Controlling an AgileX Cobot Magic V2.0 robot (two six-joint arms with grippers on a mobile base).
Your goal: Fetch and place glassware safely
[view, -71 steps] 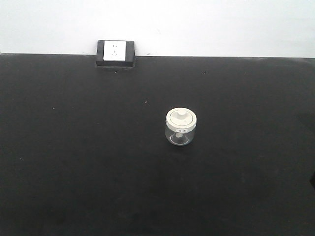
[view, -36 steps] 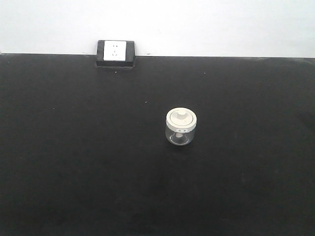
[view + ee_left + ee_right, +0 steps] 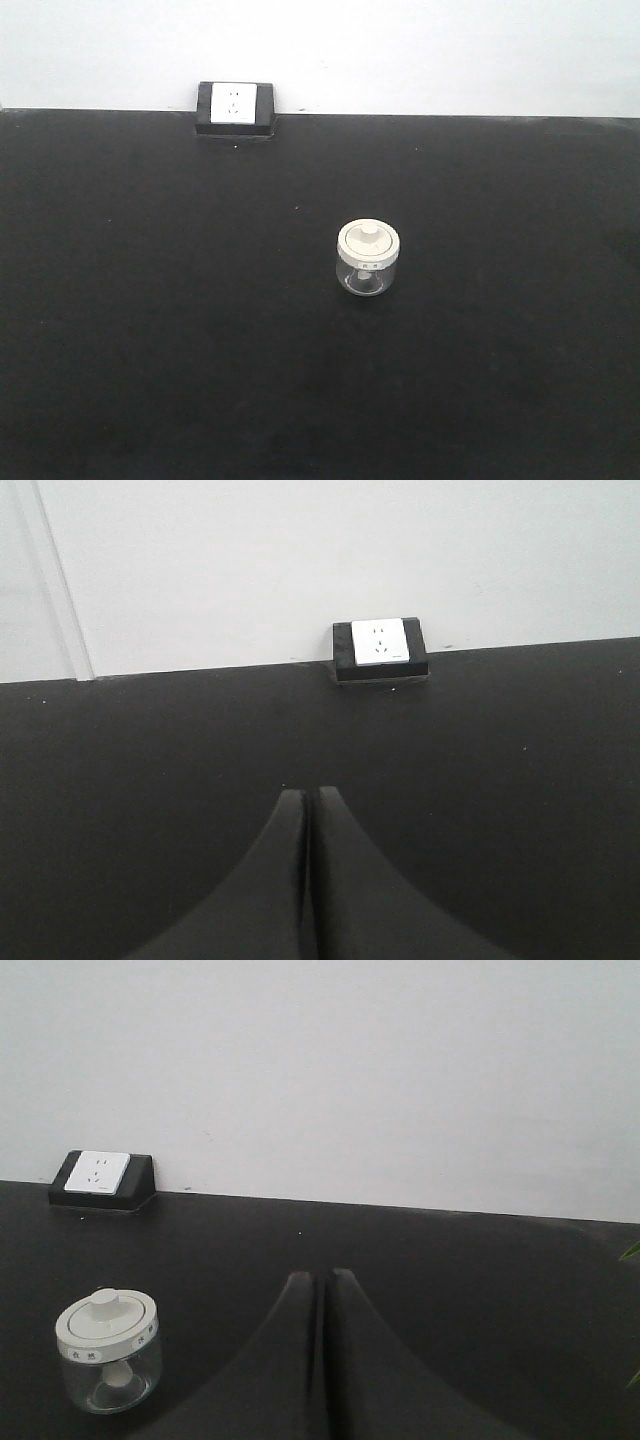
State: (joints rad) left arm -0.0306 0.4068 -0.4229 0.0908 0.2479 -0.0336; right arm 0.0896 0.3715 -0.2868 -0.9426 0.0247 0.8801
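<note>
The glassware, a small squat clear glass jar [image 3: 368,259] with a cream-white lid and a central knob, stands upright on the black table [image 3: 150,300]. It also shows in the right wrist view [image 3: 108,1351] at the lower left. My right gripper [image 3: 320,1275] is shut and empty, to the right of the jar and apart from it. My left gripper [image 3: 306,791] is shut and empty over bare black table; the jar is out of its view. Neither gripper shows in the front view.
A white wall socket in a black holder [image 3: 235,108] sits at the table's far edge against the white wall; it also shows in the left wrist view [image 3: 380,650] and the right wrist view [image 3: 103,1180]. A green leaf tip [image 3: 630,1251] shows at the far right.
</note>
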